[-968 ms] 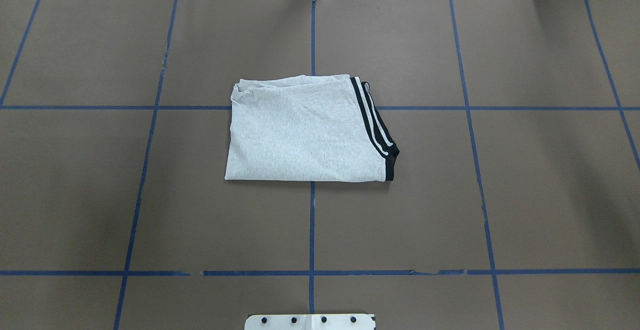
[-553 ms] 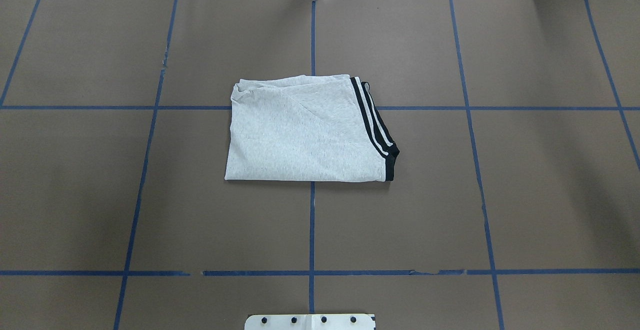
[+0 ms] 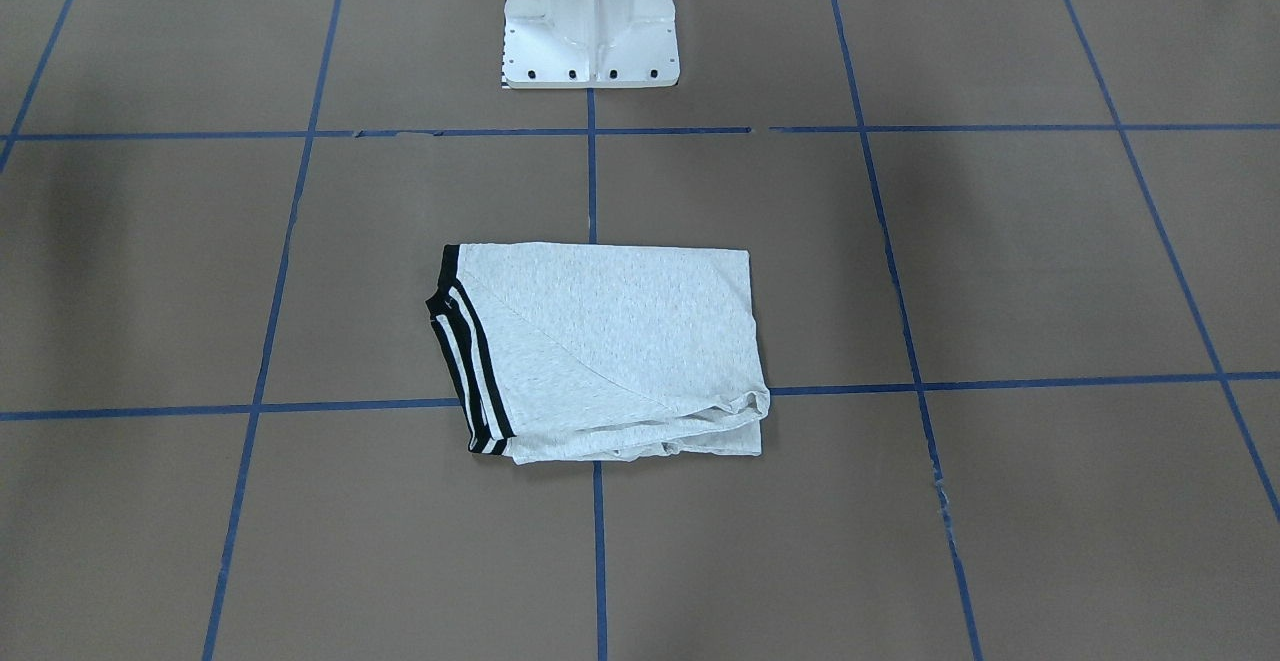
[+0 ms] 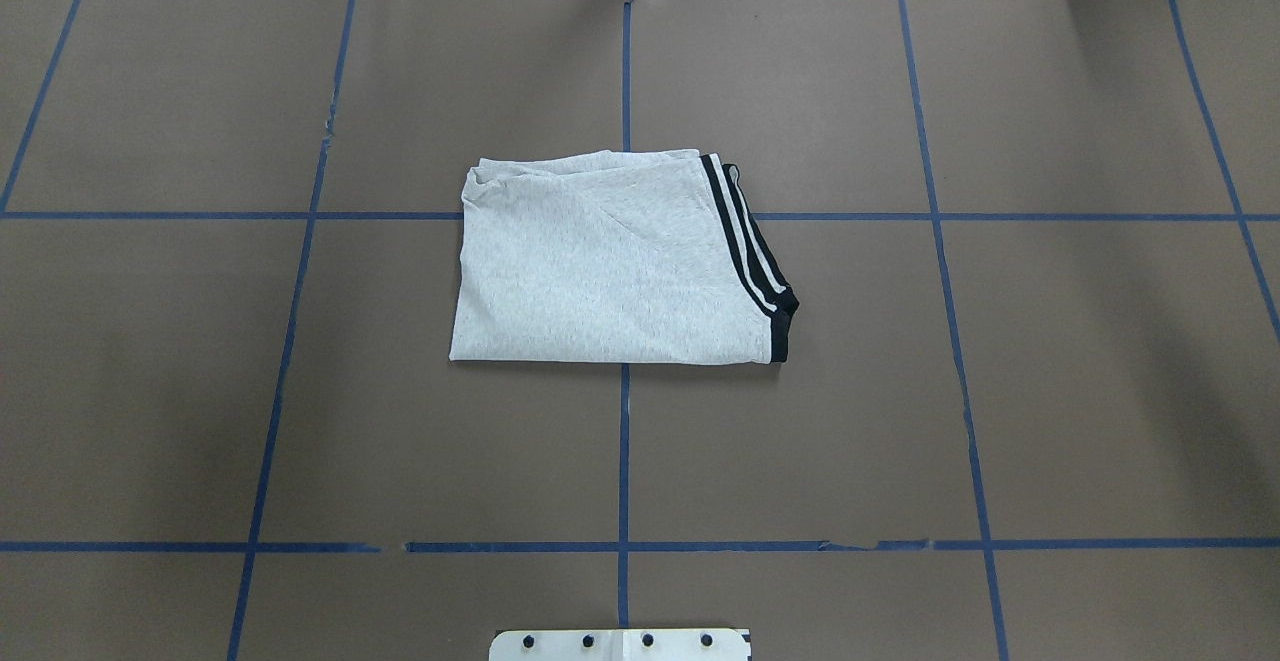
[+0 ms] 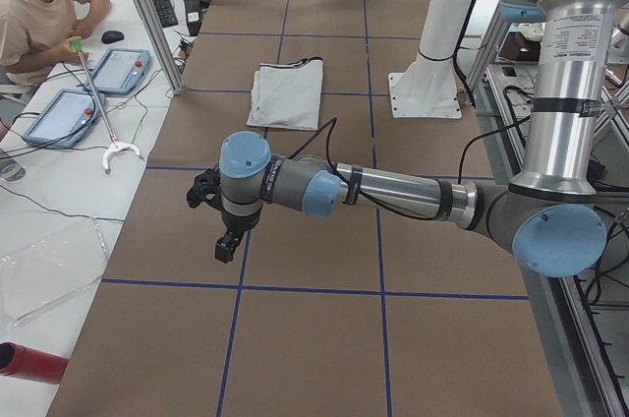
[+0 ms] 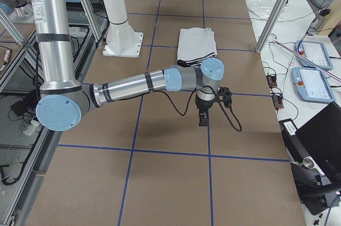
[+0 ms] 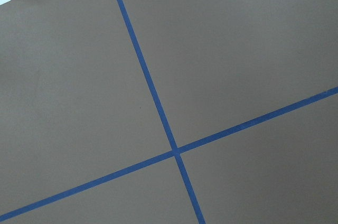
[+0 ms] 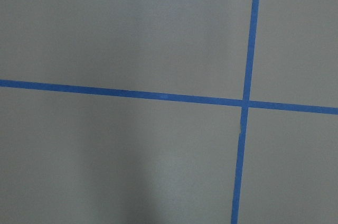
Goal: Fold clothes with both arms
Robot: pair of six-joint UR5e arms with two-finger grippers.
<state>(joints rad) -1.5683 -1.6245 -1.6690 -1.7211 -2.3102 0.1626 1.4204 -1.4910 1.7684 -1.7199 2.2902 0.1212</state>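
The light grey T-shirt (image 4: pixel 600 261) lies folded into a rectangle at the table's middle, its black-striped sleeve cuff (image 4: pixel 750 251) on the right edge. It also shows in the front-facing view (image 3: pixel 610 341) and in both side views (image 5: pixel 287 92) (image 6: pixel 196 42). The print and collar are hidden. My left gripper (image 5: pixel 228 245) hangs over bare table far to the shirt's left. My right gripper (image 6: pixel 203 119) hangs over bare table far to its right. Both show only in the side views, so I cannot tell whether they are open or shut. Neither touches the shirt.
The brown table cover (image 4: pixel 900 391) bears a grid of blue tape lines. The white pedestal base (image 3: pixel 590 11) stands at the robot's edge. An operator (image 5: pixel 39 14) sits past the far edge, with control tablets (image 6: pixel 311 69) and cables there.
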